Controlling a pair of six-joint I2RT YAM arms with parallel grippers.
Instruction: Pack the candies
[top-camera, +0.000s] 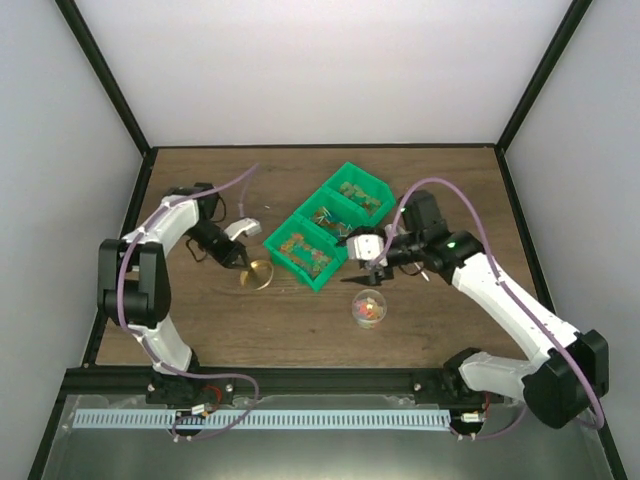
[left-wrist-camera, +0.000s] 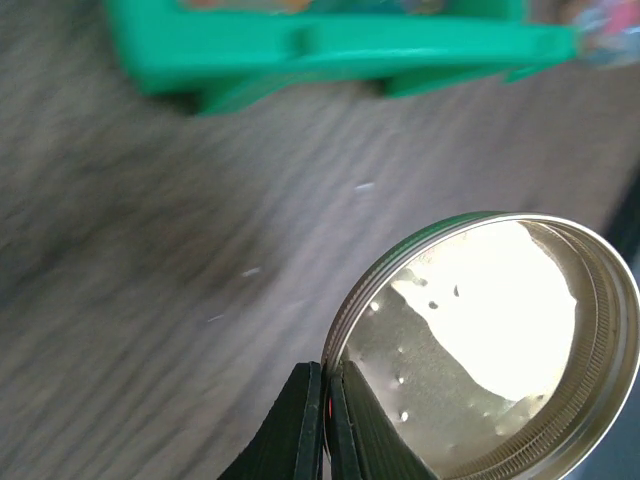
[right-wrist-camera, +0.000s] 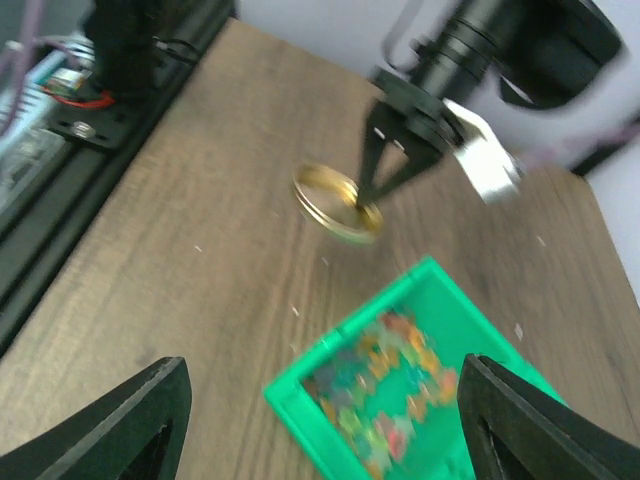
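The candies (right-wrist-camera: 392, 385) lie as a blurred mix of colours in a green bin (right-wrist-camera: 300, 392), right below my right gripper (right-wrist-camera: 320, 405), whose fingers (right-wrist-camera: 135, 430) stand wide apart and hold nothing. From above, the candies (top-camera: 308, 251) fill three green bins in a diagonal row, and more lie in a small clear jar (top-camera: 368, 310) just below my right gripper (top-camera: 366, 274). My left gripper (left-wrist-camera: 326, 400) is shut on the rim of a round gold lid (left-wrist-camera: 500, 330). That lid (top-camera: 259, 274) sits left of the nearest bin (top-camera: 322, 280), tilted in my left gripper (top-camera: 241, 256).
A green bin's wall (left-wrist-camera: 340, 45) runs across the top of the left wrist view. The black frame rail (top-camera: 330, 380) lines the table's near edge. Walls enclose the left, right and back.
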